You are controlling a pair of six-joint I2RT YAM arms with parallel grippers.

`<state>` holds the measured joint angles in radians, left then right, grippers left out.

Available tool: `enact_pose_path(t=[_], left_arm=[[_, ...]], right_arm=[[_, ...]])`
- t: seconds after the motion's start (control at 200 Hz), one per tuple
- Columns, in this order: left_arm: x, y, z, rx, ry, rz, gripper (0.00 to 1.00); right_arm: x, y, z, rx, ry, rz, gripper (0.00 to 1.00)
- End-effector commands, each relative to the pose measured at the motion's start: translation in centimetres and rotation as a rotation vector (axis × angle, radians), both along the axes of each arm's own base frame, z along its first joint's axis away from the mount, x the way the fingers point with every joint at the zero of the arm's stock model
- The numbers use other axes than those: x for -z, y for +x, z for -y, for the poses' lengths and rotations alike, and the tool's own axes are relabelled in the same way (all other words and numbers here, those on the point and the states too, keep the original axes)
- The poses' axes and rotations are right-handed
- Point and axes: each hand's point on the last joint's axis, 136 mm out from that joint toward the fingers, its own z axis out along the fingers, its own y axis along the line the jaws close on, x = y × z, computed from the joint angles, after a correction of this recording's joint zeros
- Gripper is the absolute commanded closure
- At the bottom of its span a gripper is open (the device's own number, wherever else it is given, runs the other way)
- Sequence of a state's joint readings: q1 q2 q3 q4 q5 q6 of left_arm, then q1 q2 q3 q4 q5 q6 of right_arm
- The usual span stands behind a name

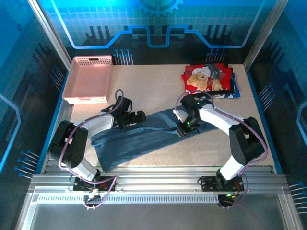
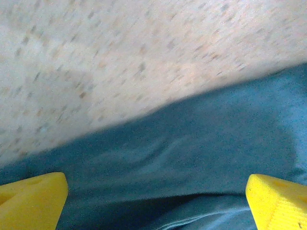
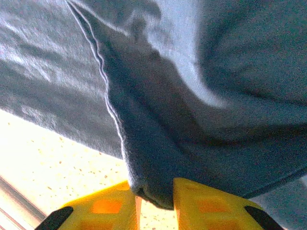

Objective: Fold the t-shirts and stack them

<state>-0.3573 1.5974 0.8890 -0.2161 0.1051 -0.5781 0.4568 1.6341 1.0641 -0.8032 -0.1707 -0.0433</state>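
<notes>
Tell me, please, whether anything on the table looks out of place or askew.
The slate-blue t-shirt lies bunched in a crooked diagonal strip, one fold pinched in the right jaws. The folded stack at the far right has offset edges. Nothing looks spilled.

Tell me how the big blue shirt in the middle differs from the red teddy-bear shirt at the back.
The blue shirt is plain; the red shirt carries a teddy-bear print. The blue shirt sprawls rumpled across the table; the red shirt lies folded small atop a pile. The right tool pinches the blue shirt; nothing touches the red shirt. Both are soft cloth.
</notes>
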Motion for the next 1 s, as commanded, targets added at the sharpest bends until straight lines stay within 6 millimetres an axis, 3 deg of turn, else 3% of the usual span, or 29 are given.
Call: enact_pose_path(t=[0.0, 0.285, 0.525, 0.615, 0.785, 0.995], left_arm=[[-2.7, 1.7, 1.7, 0.016, -0.055, 0.026, 0.04], [-6.4, 4.6, 7.0, 0.109, -0.117, 0.083, 0.04], [-5.9, 4.1, 11.0, 0.194, -0.143, 0.066, 0.04], [-5.3, 3.1, 11.9, 0.219, -0.138, 0.049, 0.04], [-3.5, 1.1, 12.1, 0.222, -0.150, -0.009, 0.04], [-2.0, 0.0, 12.2, 0.201, -0.190, -0.063, 0.05]], right_arm=[[-0.2, -1.9, -0.3, 0.022, 0.022, -0.048, 0.74], [0.0, -3.2, -0.6, 0.080, 0.034, -0.189, 0.74], [-1.0, -4.8, -0.3, 0.072, -0.012, -0.337, 0.72], [-2.3, -2.2, 0.7, 0.204, 0.035, -0.271, 0.75], [-5.1, 4.8, 4.4, 0.564, 0.190, -0.162, 0.60], [-3.3, 9.1, 5.7, 0.563, 0.181, -0.144, 0.56]])
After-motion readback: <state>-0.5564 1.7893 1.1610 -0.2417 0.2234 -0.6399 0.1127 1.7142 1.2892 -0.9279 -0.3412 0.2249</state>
